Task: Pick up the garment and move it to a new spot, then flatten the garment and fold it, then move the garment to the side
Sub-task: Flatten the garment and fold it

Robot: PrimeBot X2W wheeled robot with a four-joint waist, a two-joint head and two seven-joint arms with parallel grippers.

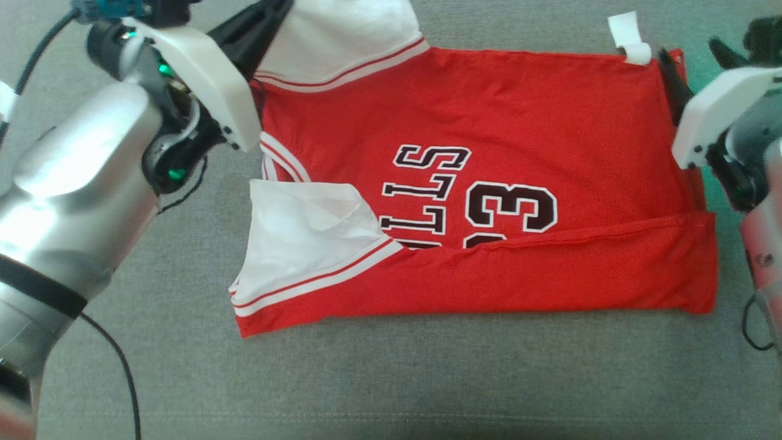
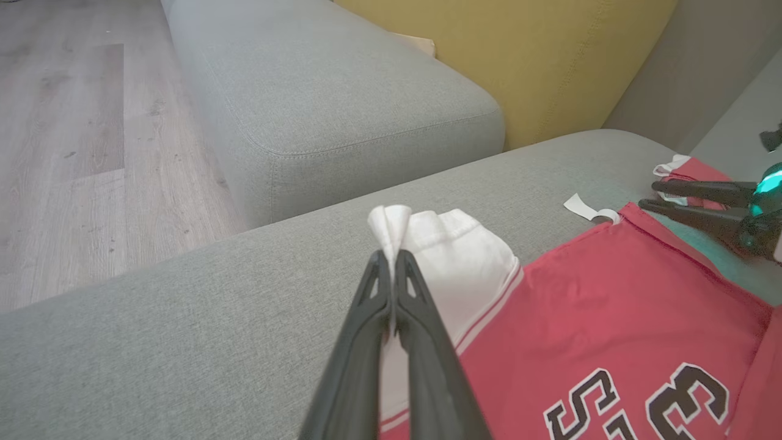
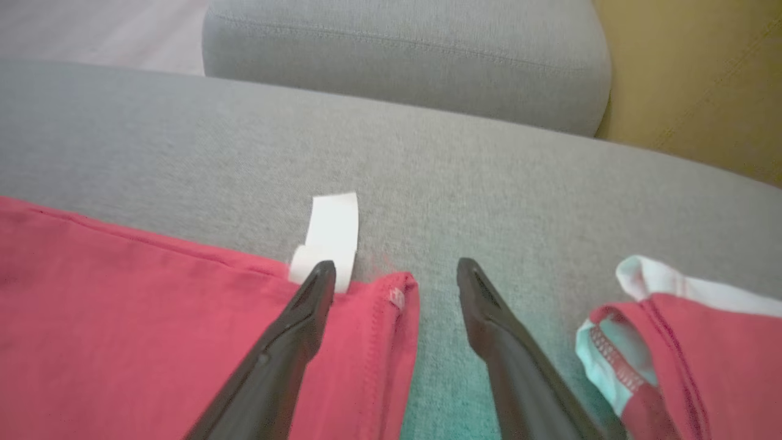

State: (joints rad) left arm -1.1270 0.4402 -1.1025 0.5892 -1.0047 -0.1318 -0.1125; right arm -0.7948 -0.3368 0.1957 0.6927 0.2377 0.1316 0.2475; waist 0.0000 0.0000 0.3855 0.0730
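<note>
Fingers of the left gripper (image 2: pixel 391 258) are clenched on the white sleeve (image 2: pixel 464 256) of the red jersey (image 1: pixel 519 122) lying part-folded on the grey sofa (image 1: pixel 391 379), while those of the right gripper (image 3: pixel 396 266) stand released astride its hem corner (image 3: pixel 400 305), seemingly readying both far corners for folding over.

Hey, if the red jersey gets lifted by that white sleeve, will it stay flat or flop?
Likely floppy: the white sleeve bunches into a thin pleat where the left end effector pinches it. Probably light: the red jersey lies thin and flat on the grey cushion. Its folded near strip would probably fall open.
</note>
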